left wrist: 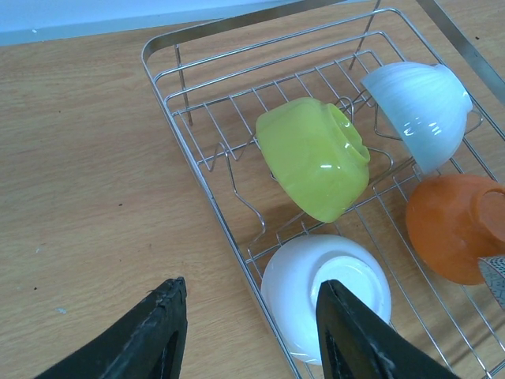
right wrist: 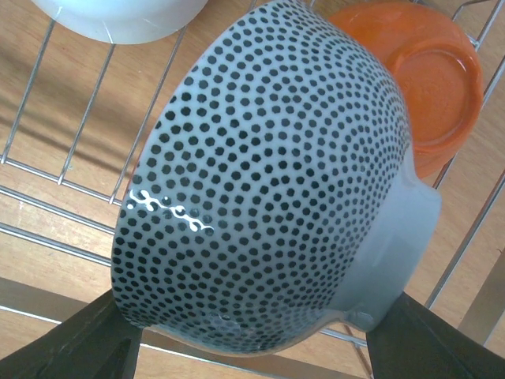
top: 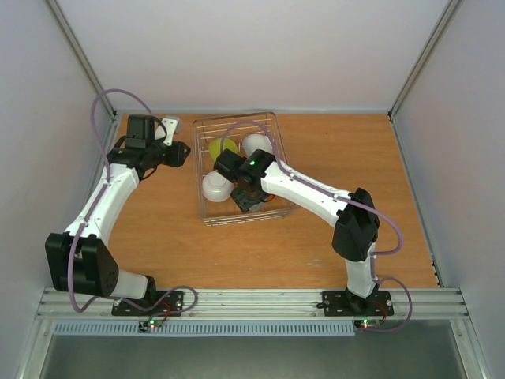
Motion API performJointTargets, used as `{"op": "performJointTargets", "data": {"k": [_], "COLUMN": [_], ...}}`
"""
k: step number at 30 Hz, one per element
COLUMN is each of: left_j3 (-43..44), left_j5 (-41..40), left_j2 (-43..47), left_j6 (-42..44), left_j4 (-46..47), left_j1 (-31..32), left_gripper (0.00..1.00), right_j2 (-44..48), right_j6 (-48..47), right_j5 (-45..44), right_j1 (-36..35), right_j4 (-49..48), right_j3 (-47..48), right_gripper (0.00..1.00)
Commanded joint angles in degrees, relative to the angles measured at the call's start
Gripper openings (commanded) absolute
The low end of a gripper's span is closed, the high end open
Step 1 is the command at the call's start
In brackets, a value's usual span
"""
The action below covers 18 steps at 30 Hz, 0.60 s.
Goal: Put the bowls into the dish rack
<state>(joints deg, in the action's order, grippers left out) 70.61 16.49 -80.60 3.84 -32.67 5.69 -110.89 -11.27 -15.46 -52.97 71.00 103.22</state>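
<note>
The silver wire dish rack (top: pixel 234 117) stands mid-table. In it lie a yellow-green bowl (left wrist: pixel 316 158), a ribbed white bowl (left wrist: pixel 418 103), an orange bowl (left wrist: pixel 454 225) and a plain white bowl (left wrist: pixel 323 288), all tipped or upside down. My right gripper (right wrist: pixel 260 347) is shut on a pale grey-white bowl with black dots (right wrist: pixel 268 181) and holds it low inside the rack, beside the orange bowl (right wrist: pixel 442 79). My left gripper (left wrist: pixel 248 316) is open and empty, above the bare table left of the rack, level with the yellow-green bowl.
The rack's short prongs (left wrist: pixel 237 170) stand along its left side. Bare wooden table (top: pixel 347 158) lies on either side of the rack. Grey enclosure walls close in the back and sides.
</note>
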Motion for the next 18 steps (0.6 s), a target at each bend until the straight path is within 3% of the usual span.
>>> {"op": "performJointTargets", "data": {"k": [1,18], "left_j3": [-0.48,-0.60], "left_j5": [0.12,-0.76], "left_j2": [0.84,0.56], "left_j6": [-0.36,-0.45], "left_j4": [2.67,2.79], "left_j1": [-0.33,-0.33], "left_gripper": [0.47,0.47], "right_j2": [-1.17,-5.42], "right_j6": [-0.07,-0.69], "right_j5": [-1.80,-1.94], "right_j1": [0.24,0.15], "right_j4": [1.03,2.86], "right_j3": [2.60,4.85], "right_gripper": [0.01,0.01]}}
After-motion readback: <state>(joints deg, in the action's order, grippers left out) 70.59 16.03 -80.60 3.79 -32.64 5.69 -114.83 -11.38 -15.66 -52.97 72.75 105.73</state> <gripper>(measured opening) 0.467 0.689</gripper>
